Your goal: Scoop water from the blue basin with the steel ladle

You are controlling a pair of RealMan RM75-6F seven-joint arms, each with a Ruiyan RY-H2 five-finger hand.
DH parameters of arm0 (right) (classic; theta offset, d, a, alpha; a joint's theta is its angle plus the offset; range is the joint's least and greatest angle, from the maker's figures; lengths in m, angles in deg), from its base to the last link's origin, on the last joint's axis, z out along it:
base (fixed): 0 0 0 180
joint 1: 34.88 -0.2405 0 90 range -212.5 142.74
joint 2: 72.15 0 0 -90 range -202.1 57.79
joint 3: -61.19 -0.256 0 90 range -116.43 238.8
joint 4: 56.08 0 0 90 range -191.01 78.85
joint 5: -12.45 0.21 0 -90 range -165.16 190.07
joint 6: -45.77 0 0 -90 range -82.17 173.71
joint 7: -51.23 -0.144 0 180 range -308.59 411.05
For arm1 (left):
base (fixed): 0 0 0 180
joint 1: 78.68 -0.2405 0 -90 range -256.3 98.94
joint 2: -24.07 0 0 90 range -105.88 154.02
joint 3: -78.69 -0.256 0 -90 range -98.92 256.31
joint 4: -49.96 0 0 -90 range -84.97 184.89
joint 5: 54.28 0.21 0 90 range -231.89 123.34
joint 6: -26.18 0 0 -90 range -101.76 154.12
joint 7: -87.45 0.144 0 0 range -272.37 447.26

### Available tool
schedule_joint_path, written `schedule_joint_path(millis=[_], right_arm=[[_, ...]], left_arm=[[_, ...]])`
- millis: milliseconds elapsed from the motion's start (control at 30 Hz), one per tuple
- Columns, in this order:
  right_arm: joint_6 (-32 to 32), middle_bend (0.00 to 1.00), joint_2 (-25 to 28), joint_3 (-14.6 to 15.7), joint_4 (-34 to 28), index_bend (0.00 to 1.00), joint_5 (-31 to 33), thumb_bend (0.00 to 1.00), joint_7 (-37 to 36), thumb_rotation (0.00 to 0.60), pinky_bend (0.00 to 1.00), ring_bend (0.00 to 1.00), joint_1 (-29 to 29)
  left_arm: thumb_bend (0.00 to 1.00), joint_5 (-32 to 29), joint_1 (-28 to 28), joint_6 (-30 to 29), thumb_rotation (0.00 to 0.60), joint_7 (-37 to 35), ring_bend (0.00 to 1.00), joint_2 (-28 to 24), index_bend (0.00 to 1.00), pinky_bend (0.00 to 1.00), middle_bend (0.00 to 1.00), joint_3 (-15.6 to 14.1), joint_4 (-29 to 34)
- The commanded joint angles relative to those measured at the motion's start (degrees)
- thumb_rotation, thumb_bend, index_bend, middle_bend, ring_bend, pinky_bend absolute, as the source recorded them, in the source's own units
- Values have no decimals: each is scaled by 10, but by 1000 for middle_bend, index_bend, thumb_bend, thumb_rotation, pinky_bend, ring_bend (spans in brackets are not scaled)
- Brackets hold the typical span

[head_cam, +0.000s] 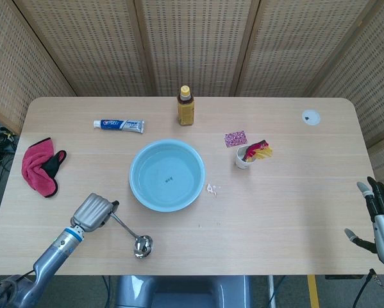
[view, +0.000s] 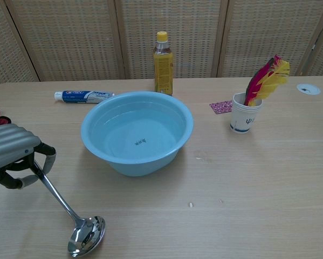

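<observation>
The blue basin (head_cam: 166, 174) (view: 137, 131) stands mid-table with clear water in it. My left hand (head_cam: 92, 212) (view: 13, 155) is to the basin's front left and grips the handle of the steel ladle (head_cam: 129, 233) (view: 64, 209). The ladle slants down from the hand, its bowl (view: 86, 243) low by the table's front edge, hollow side up. My right hand (head_cam: 381, 218) hangs off the table's right front corner with fingers apart, holding nothing; the chest view does not show it.
A toothpaste tube (head_cam: 118, 125) and a yellow bottle (head_cam: 186, 106) lie behind the basin. A paper cup with feathers (head_cam: 249, 155) and a small pink card (head_cam: 235, 138) are to its right. A red cloth (head_cam: 41, 166) lies at the left edge.
</observation>
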Motion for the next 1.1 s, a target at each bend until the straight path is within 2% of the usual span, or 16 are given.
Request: schedule_joint_path(millis=[33,367,533,667,733,833,967,1100], right_arm=[[-1,0,0,0,0,0,1,0,0,600,0,0,-1],[-2,0,1,-2,0,0,6,0,-2,600,0,0,-1],[-5,0,0,-4,2,0,8,0,-3,600,0,0,-3],[-8,0,-1,-6,3,0,14,0,-1,600,0,0,-5],[-9,0,-1,-7,4,0,17,0,-2,600,0,0,-5],[-10,0,0,-8,4,0,20,0,-3,600,0,0,-6],[-15,0,-1,-12,9,0,30,0,-5,600,0,0,-7],[-16,0,-2,-13,9,0,32,0,-3,600,0,0,-8]], left_arm=[[568,5,9,0,600,-5,921,-31,649,1000,968,5,35],[568,-18,34,11,600,30,921,-83,676,1000,968,39,130],[569,-59,58,34,600,74,921,-96,693,1000,968,70,168],[570,-141,99,63,600,117,921,-97,693,1000,968,127,206],[570,-180,117,74,600,137,921,-97,695,1000,967,146,213],[570,-215,134,79,600,157,920,-94,701,1000,968,161,215],[571,-310,178,98,600,190,921,-76,712,1000,968,190,188],[570,-371,213,103,600,221,921,-54,711,1000,967,191,147]])
